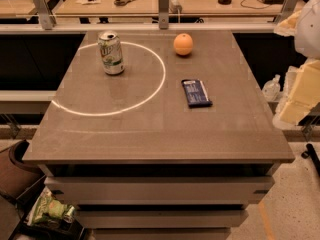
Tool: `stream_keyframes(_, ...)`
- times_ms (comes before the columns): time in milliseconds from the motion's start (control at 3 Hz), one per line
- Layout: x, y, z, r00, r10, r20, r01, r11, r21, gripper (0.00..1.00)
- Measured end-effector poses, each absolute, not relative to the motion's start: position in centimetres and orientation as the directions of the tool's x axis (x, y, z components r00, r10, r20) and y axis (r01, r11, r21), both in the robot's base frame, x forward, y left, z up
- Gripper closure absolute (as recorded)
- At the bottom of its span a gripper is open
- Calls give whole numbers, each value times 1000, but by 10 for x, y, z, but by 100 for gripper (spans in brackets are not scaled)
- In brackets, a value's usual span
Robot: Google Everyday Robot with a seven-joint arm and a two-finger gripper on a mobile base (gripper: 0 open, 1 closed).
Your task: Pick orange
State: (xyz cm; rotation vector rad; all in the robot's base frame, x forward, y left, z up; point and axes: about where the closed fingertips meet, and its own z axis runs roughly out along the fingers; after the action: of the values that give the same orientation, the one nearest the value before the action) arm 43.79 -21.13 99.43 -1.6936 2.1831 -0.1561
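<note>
- The pincer (298, 91) hangs off the right edge of the tabletop (150, 134), at about 3 o'clock from its middle. It is well apart from everything on the tabletop. We cannot tell whether it is released or clenched, and nothing shows in it.
- Nearest to it lies a dark blue wrapped bar (196, 93), flat on the tabletop, just right of the middle.
- The orange (183, 44) sits beyond the bar at about 1 o'clock, near the far edge. It stands alone with free room on every side.
- We judge the orange light, firm and only slightly yielding. Its skin looks smooth, so it may slip or roll away if nudged off-centre.
- We would take it across its widest girth, coming from above and closing evenly on opposite sides. A hold above or below that girth would likely squeeze it out.
- A green soda can (111, 53) stands upright at 11 o'clock, inside a pale ring (164, 74) on the tabletop. It is well apart from the orange and should not hinder the reach.
</note>
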Motion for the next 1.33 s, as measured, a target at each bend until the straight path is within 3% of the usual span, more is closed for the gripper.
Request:
stream_keyframes(667, 474, -228, 1006, -252, -929, -272, -879, 337, -336, 0)
stream_keyframes(1333, 551, -264, 1011, -265, -842, -470, -770, 478, -422, 0)
